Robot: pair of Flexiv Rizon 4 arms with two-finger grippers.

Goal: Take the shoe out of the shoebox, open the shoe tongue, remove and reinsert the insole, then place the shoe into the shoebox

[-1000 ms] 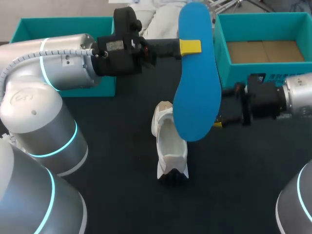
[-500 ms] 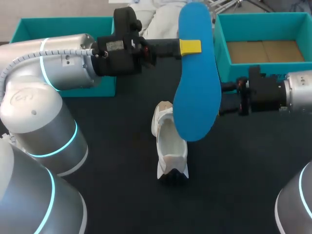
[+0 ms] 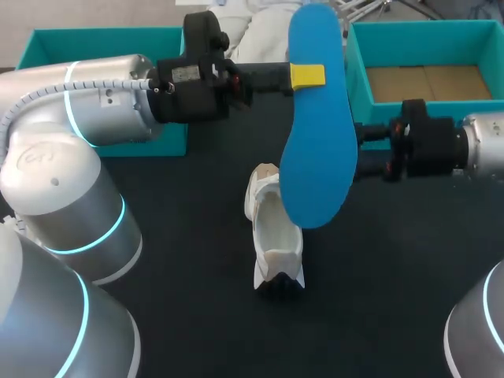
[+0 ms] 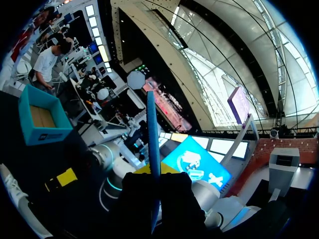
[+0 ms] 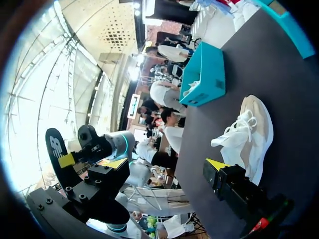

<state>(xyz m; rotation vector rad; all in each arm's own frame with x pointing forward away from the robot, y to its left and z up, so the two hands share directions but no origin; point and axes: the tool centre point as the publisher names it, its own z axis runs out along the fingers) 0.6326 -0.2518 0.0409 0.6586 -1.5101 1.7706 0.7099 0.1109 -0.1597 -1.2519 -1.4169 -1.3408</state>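
My left gripper (image 3: 307,75) is shut on a blue insole (image 3: 315,142) and holds it upright above the table; in the left wrist view the insole (image 4: 152,124) shows edge-on between the fingers. A white shoe (image 3: 274,228) lies on the black table under the insole's lower end. My right gripper (image 3: 362,152) stands open just right of the insole, its fingertips hidden behind it. In the right wrist view the shoe (image 5: 249,134) lies ahead of the right gripper (image 5: 164,164), with the held insole (image 5: 56,149) off to one side. The teal shoebox (image 3: 356,79) stands open at the back right.
A second teal box (image 3: 102,38) sits at the back left, behind my left arm, and shows in the right wrist view (image 5: 205,74) beyond the shoe. The shoebox (image 4: 47,132) also appears in the left wrist view. Black table surface surrounds the shoe.
My right gripper has risen and moved back toward the shoebox, closer behind the insole, so its yellow tip no longer shows. The left arm, insole and shoe have not moved.
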